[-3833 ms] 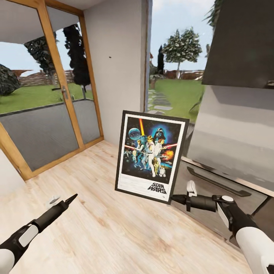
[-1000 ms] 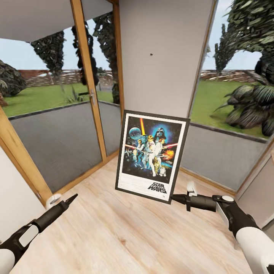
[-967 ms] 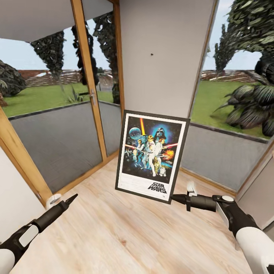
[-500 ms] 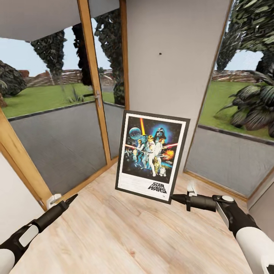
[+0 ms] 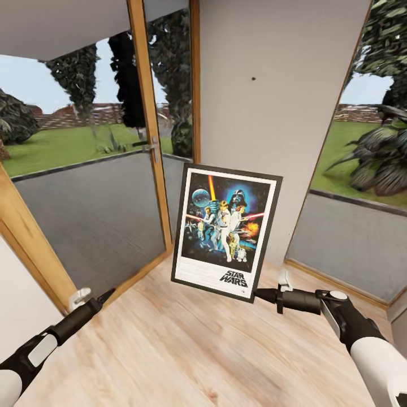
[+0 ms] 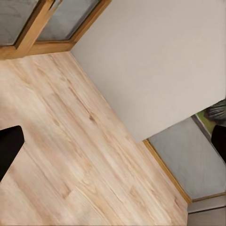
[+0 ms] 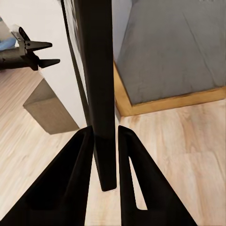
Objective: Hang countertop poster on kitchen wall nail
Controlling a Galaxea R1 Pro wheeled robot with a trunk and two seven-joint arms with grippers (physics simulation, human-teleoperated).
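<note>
Above wood floor (image 5: 186,350): right tool (image 7: 104,141) pinching poster (image 5: 226,232) edge; left tool (image 5: 102,297) spread, empty.

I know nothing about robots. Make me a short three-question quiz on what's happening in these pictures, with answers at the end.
1. True or false: the right gripper is clamped on the poster.
2. Which part of the poster is gripped?
A. top edge
B. lower right corner
C. left side
3. Fill in: the small dark nail sits on the plain ____ above the poster, between the glass panels.

Key:
1. True. In the right wrist view both fingers press against the black frame's edge.
2. B.
3. wall. The left gripper hangs open over the wooden floor, holding nothing.
</note>
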